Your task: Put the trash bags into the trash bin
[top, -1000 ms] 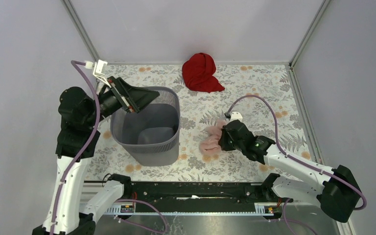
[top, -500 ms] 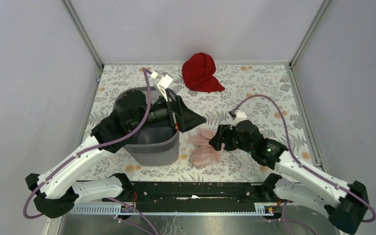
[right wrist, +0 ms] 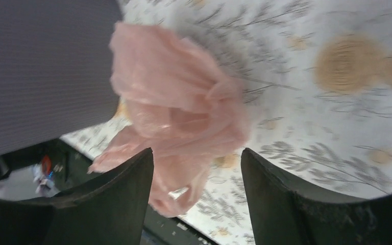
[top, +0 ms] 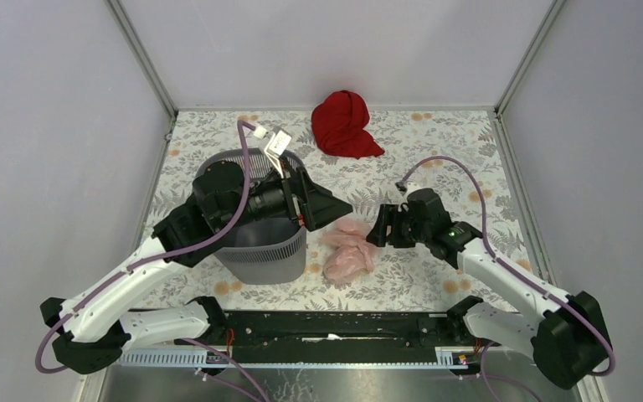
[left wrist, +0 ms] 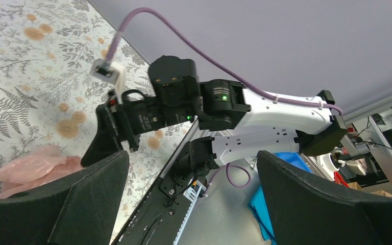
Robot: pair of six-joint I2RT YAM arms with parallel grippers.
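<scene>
One grey trash bin [top: 259,249] stands upright on the flowered worktop [top: 435,151], partly under the left arm. The pale pink trash bag [top: 347,255] lies crumpled on the worktop just beside the bin's right wall, outside it. The left pincer [top: 337,208] is spread wide and empty near the bag. The right pincer [top: 378,228], also parted, grips nothing, close at the bag's right.

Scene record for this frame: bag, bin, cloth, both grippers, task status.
bag: pink, crumpled, on the table just right of the bin, not in it
bin: grey mesh, partly hidden under the left arm
cloth: red bundle at the far edge of the table, apart from both arms
left gripper: open, empty, past the bin's right rim
right gripper: open, right beside the bag, not holding it
task: not done
</scene>
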